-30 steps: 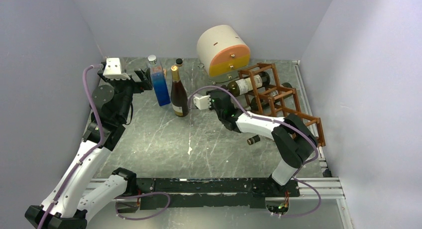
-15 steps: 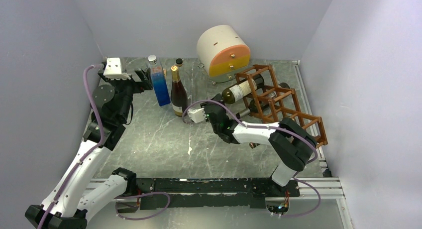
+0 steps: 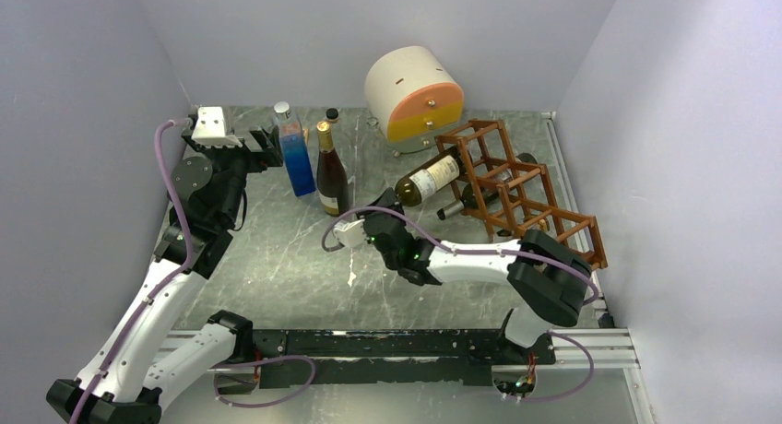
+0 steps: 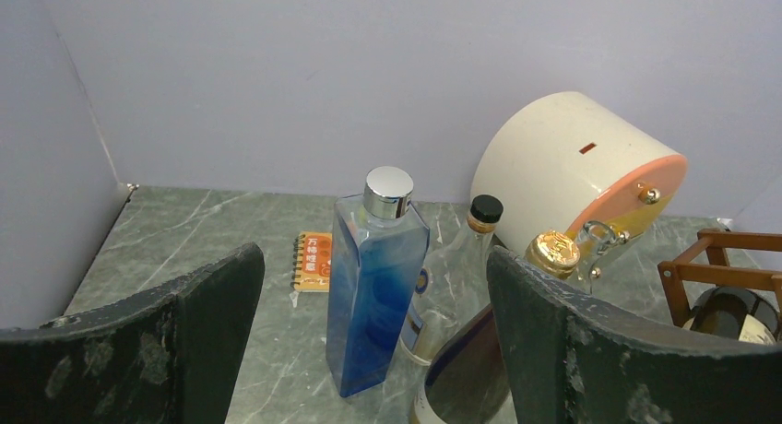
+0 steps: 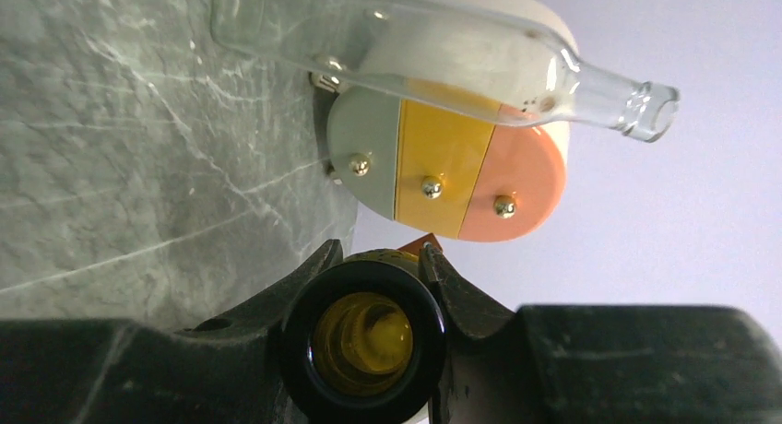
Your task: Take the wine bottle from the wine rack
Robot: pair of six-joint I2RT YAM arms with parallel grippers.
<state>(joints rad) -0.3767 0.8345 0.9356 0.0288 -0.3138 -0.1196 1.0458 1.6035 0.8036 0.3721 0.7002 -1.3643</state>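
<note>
The wine bottle (image 3: 426, 178), dark with a white label, lies tilted with its base at the left front of the reddish-brown wine rack (image 3: 530, 198). My right gripper (image 3: 387, 209) is shut on its neck. In the right wrist view the open bottle mouth (image 5: 363, 341) sits clamped between my fingers (image 5: 277, 313). My left gripper (image 3: 268, 147) is open and empty, held high by the blue bottle (image 3: 297, 157). In the left wrist view my left gripper (image 4: 369, 350) frames that blue bottle (image 4: 378, 276).
A dark bottle with a gold cap (image 3: 330, 173) and a clear bottle (image 4: 461, 276) stand beside the blue one. A cream and orange round drawer box (image 3: 415, 90) stands at the back. Another dark bottle (image 3: 461, 203) lies in the rack. A small orange notebook (image 4: 313, 261) lies by the back wall.
My right gripper has moved left and toward the near edge, drawing the labelled wine bottle out of its rack cell. The left arm has not moved.
</note>
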